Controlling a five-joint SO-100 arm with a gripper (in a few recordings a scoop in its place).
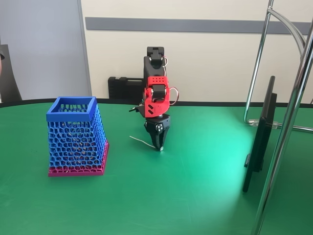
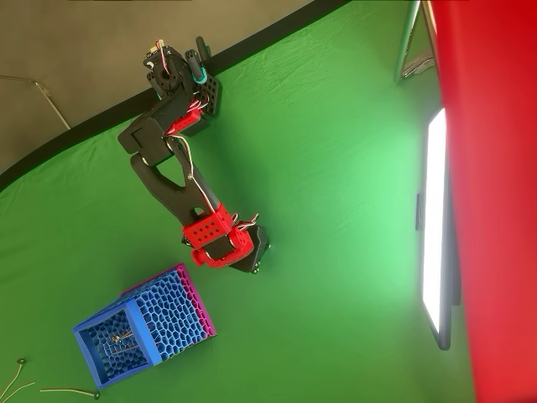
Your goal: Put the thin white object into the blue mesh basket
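The thin white object [image 1: 143, 143] is a slim stick lying low over the green table, running left from my gripper's tips. My gripper [image 1: 160, 146] points straight down near the table's middle, its black fingers closed together on the stick's right end. The blue mesh basket [image 1: 74, 138] stands upright to the left of the gripper, with a clear gap between them, its rim blue and its base pink. In the overhead view the basket [image 2: 172, 315] sits below and left of my red wrist [image 2: 216, 237], which hides the fingertips; a few small items lie inside it.
A dark flat screen [image 1: 259, 142] stands edge-on at the right beside chrome stand poles [image 1: 288, 122]. A black case [image 1: 124, 89] sits behind the arm's base. Three more thin sticks [image 2: 67, 390] lie on the table near the basket's far corner.
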